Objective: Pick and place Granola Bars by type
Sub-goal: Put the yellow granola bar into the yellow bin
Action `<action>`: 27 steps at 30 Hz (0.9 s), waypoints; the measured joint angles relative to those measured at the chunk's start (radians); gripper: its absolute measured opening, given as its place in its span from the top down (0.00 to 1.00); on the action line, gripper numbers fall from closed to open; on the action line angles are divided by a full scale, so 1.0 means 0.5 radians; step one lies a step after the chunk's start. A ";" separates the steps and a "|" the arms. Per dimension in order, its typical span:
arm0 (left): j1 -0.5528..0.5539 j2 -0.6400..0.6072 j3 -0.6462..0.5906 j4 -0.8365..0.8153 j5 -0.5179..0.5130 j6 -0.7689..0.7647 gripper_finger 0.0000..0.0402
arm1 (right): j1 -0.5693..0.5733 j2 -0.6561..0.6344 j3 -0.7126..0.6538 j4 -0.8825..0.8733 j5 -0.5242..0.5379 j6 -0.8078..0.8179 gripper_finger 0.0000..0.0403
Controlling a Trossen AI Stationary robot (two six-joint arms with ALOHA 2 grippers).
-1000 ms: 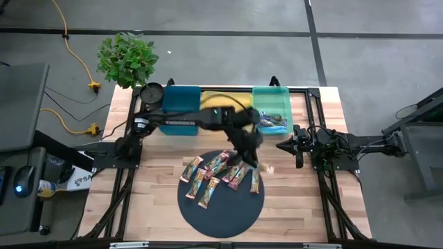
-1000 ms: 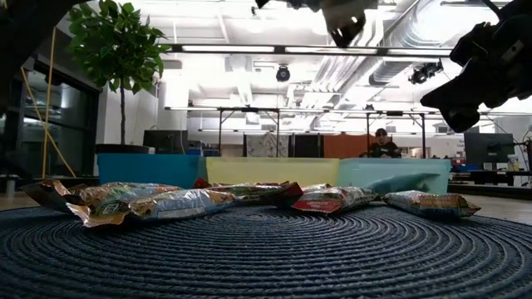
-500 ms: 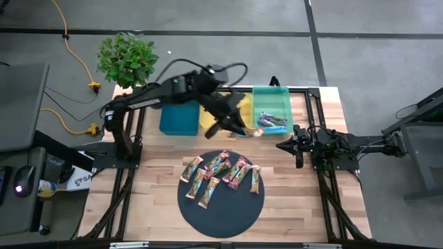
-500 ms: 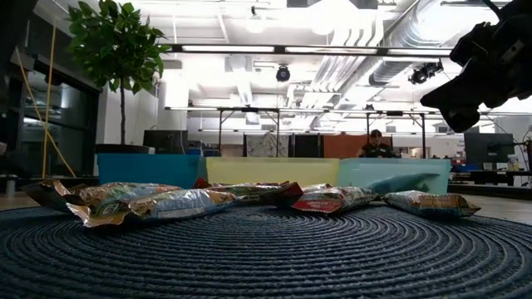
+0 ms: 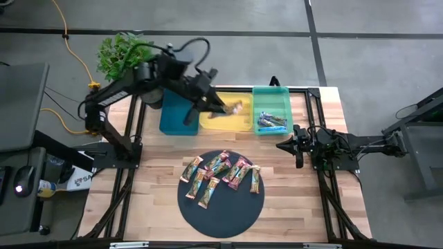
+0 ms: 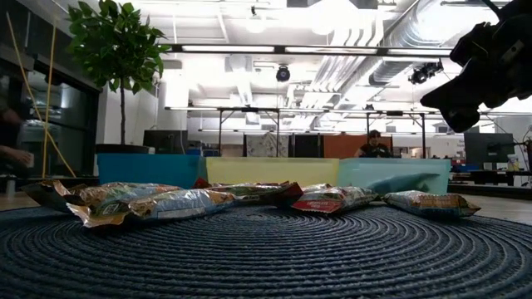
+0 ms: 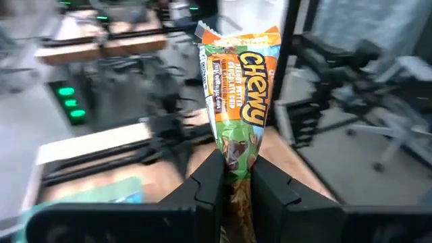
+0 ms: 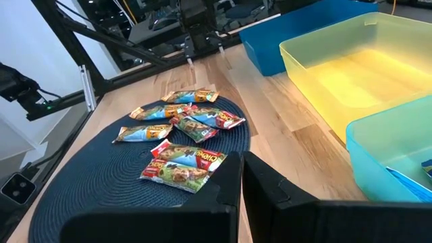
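My left gripper (image 5: 223, 109) hangs over the yellow tray (image 5: 239, 123) and is shut on an orange-green granola bar (image 5: 235, 107), which fills the middle of the left wrist view (image 7: 241, 101). Several more bars (image 5: 220, 174) in pink-red, orange-green and blue wrappers lie flat on the round dark mat (image 5: 221, 207). Blue bars (image 5: 271, 123) lie in the teal tray (image 5: 271, 100). My right gripper (image 5: 287, 146) waits shut above the table's right side, its fingers (image 8: 266, 185) pointing toward the mat. My left gripper pinches the orange-green bar by one end (image 7: 236, 165) between its two fingers (image 7: 209, 185). The bar sticks out past the fingertips along their line, lifted clear above the yellow tray.
A blue tray (image 5: 178, 114) stands left of the yellow one along the far edge. A potted plant (image 5: 124, 55) sits at the far left corner. Bare wood (image 5: 297, 200) lies to the right of the mat. A person shows far off in the room (image 6: 378, 143).
My left gripper has risen from the mat with the orange-green bar and swung toward the far edge and to the left, past the teal tray's near corner, until it is over the yellow tray. The bar is lifted clear. The bars on the mat stay put.
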 joint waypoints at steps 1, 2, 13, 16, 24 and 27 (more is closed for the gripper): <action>0.015 -0.020 0.000 -0.010 -0.043 0.004 0.88 | 0.000 0.000 0.000 0.000 0.000 0.000 1.00; 0.023 -0.038 0.000 -0.013 -0.093 0.005 0.88 | 0.001 0.000 0.000 0.000 0.000 0.000 1.00; 0.019 -0.097 -0.025 -0.070 -0.586 0.023 0.88 | 0.001 0.000 0.000 0.000 0.000 0.000 1.00; 0.019 -0.098 -0.079 -0.080 -0.758 0.009 0.88 | 0.000 0.000 0.000 0.000 0.000 0.000 1.00; 0.019 -0.096 -0.263 -0.036 -1.445 -0.047 0.88 | 0.000 0.000 0.000 0.000 0.000 0.000 1.00; 0.019 -0.096 -0.404 0.094 -1.597 -0.049 0.88 | 0.000 0.000 0.000 0.000 0.000 0.000 1.00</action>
